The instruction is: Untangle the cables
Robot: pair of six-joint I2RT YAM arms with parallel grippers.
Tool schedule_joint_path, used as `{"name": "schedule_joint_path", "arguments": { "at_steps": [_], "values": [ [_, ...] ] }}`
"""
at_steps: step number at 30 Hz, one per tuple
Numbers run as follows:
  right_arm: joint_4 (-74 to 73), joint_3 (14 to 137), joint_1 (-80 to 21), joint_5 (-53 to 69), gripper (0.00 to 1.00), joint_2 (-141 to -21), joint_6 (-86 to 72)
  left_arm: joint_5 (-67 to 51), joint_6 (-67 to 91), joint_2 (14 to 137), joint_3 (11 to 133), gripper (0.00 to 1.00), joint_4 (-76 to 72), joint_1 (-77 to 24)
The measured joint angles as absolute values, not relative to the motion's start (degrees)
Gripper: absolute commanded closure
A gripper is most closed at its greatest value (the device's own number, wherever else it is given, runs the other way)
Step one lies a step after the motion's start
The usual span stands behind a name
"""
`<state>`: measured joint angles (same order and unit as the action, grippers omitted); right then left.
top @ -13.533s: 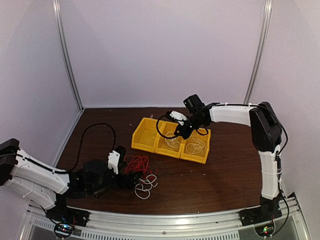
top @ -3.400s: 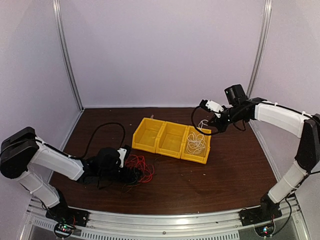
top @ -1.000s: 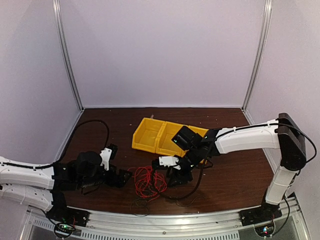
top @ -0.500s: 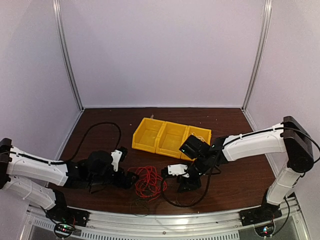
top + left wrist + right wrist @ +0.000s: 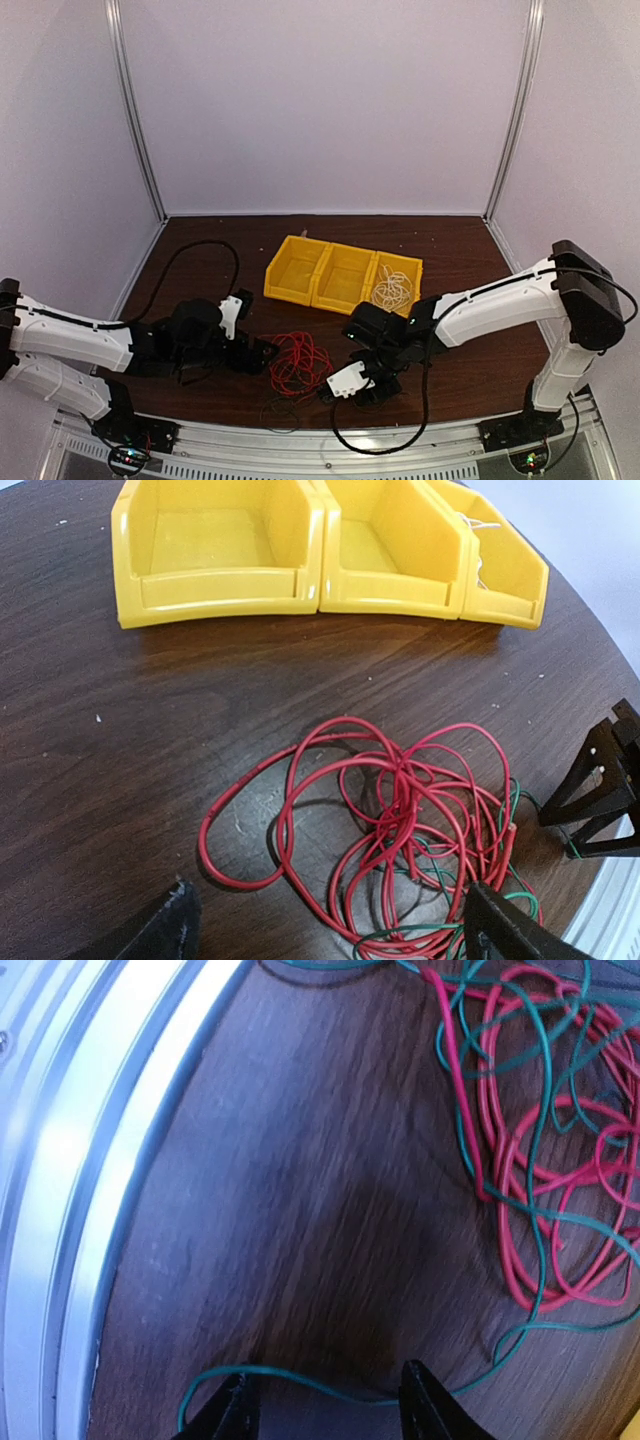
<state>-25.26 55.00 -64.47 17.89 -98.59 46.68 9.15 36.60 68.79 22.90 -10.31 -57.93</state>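
Both tools apart, flanking the red-green tangle near the front edge.

My right tool [image 5: 325, 1375] sits just inside the grooved metal rail [image 5: 60, 1160], fingers apart, a thin green cable [image 5: 535, 1200] crossing the gap. Beyond it lies the red cable [image 5: 400, 810], glossy loops mixed with green on the dark wood-grain surface [image 5: 100, 730]. My left tool [image 5: 330, 895] is spread wide around its near side. Open surface separates the tangle from three yellow plastic bins [image 5: 230, 580]; the rightmost holds a white cable [image 5: 395, 290].

On the table [image 5: 250, 232], the cables [image 5: 298, 362] lie between left claw [image 5: 330, 930] and right claw [image 5: 325, 1400], bins [image 5: 340, 275] behind them.
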Motion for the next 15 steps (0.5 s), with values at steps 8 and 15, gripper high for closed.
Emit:
{"name": "schedule_joint_path", "arguments": {
  "at_steps": [8,15],
  "values": [
    [-24.7,59.4,-65.8,17.6,1.0,-102.6,48.0,10.1,36.4,65.5,22.4,0.07,-10.3,-57.9],
    [-35.2,73.3,-64.1,22.2,1.0,-100.1,46.0,6.0,28.9,64.1,22.3,0.15,-14.3,-58.3]
  ]
}}
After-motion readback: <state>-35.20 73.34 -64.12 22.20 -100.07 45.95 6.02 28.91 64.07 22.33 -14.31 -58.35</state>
